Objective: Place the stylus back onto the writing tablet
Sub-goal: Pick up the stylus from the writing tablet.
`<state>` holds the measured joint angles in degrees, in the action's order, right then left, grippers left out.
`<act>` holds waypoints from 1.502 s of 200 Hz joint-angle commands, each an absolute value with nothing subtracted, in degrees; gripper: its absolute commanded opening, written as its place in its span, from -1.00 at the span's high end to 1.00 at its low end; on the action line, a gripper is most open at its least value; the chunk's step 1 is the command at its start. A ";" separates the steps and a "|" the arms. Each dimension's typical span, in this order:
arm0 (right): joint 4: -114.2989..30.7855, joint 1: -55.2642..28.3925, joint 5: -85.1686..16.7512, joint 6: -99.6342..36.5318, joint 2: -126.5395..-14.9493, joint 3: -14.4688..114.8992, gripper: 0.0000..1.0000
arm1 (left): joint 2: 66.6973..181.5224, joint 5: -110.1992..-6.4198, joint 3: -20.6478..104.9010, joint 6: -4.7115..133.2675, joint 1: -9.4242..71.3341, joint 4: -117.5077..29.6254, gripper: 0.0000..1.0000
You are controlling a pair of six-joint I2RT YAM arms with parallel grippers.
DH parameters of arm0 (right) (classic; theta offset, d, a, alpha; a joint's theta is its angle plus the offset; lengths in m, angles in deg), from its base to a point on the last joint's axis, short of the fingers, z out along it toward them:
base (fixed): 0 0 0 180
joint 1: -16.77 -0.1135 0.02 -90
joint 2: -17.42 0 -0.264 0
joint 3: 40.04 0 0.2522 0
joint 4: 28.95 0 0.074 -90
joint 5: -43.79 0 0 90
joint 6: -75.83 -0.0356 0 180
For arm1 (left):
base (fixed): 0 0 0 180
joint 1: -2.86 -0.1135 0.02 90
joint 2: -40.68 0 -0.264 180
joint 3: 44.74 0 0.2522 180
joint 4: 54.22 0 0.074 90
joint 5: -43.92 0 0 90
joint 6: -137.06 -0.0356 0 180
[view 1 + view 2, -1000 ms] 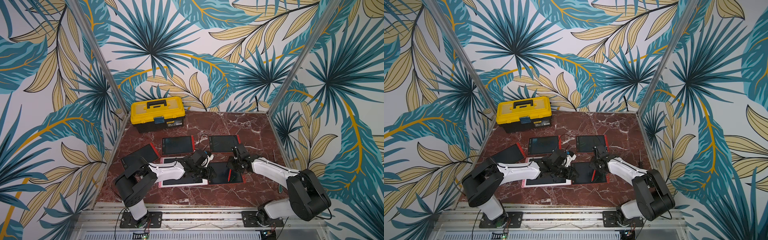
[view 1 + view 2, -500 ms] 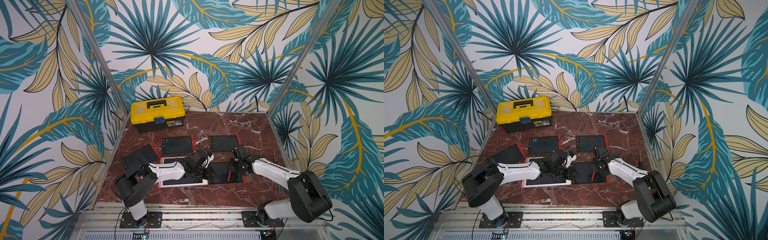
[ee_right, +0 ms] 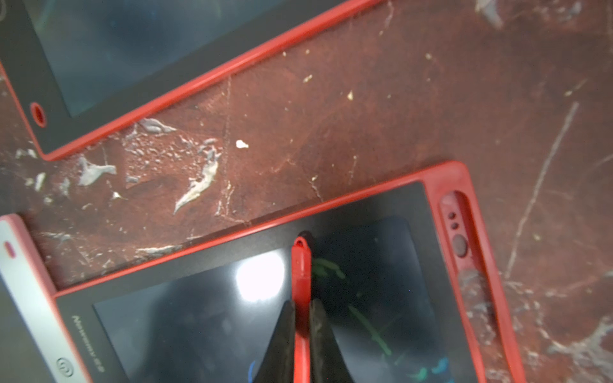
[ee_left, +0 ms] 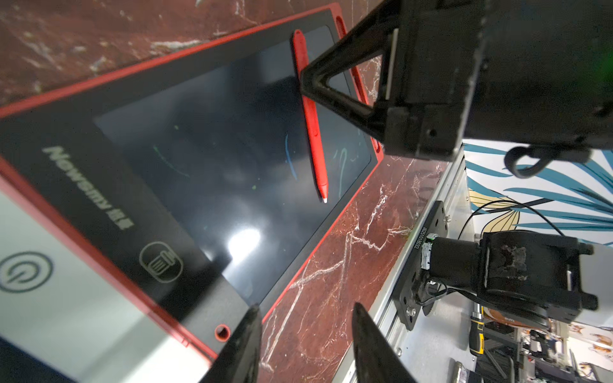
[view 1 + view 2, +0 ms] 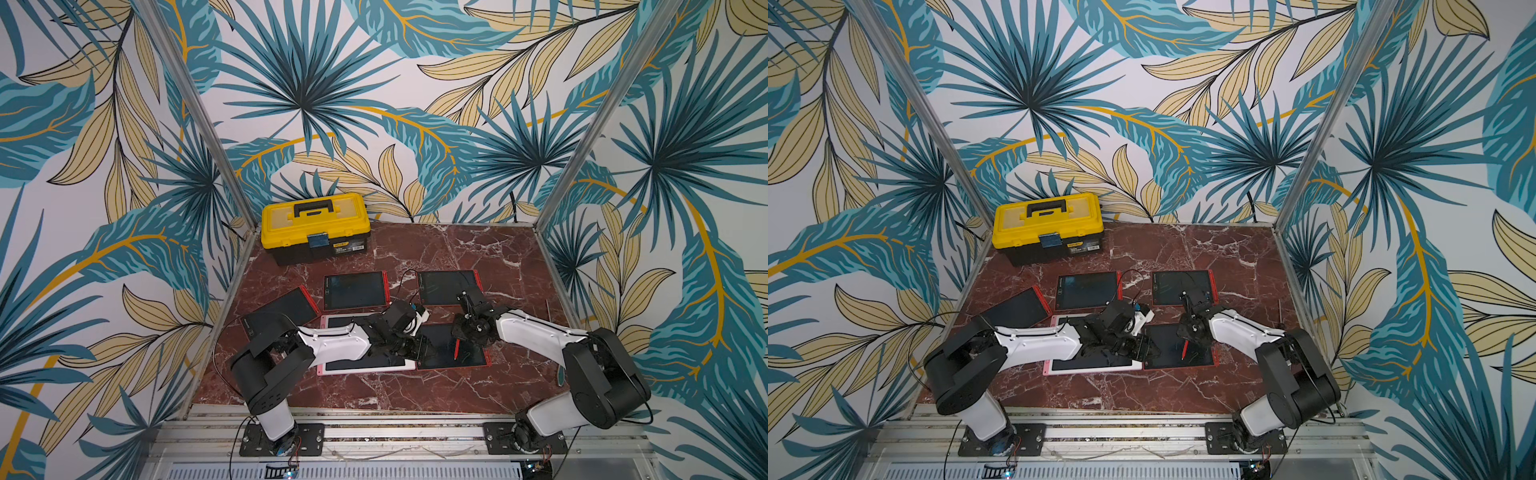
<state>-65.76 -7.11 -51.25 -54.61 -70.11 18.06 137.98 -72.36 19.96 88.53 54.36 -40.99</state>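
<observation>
Well, the right pincer (image 3: 302,303) clamps the red stylus (image 4: 313,126) resting on the red-edged writing tablet (image 4: 199,149), left pincer (image 4: 305,308) apart and empty alongside, other tablets (image 5: 355,290) and a yellow toolbox (image 5: 316,232) crowding behind.

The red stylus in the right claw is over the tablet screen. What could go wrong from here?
1. The right claw grips the red stylus over the screen, not at the groove in the red frame; released here, it may roll off.
2. Its tip looks very close to the screen and may draw new marks.
3. The open left claw sits by the tablet's corner and might nudge it.
</observation>
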 commanded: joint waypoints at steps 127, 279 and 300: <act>-70.76 -10.47 -56.12 -52.80 -74.45 22.06 0.87 | 129.10 -69.30 16.38 86.18 54.54 -39.06 -0.94; -70.22 -10.79 -53.45 -51.38 -80.54 24.15 0.80 | 129.98 -69.20 16.83 86.70 54.49 -39.09 -0.94; -70.86 -11.08 -53.95 -51.35 -81.30 24.65 0.80 | 129.98 -69.17 16.83 86.79 54.54 -39.13 -0.94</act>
<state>-67.02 -10.37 -54.81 -51.84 -77.43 25.95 129.82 -69.63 17.16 86.74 54.43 -39.31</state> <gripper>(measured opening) 0.100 0.970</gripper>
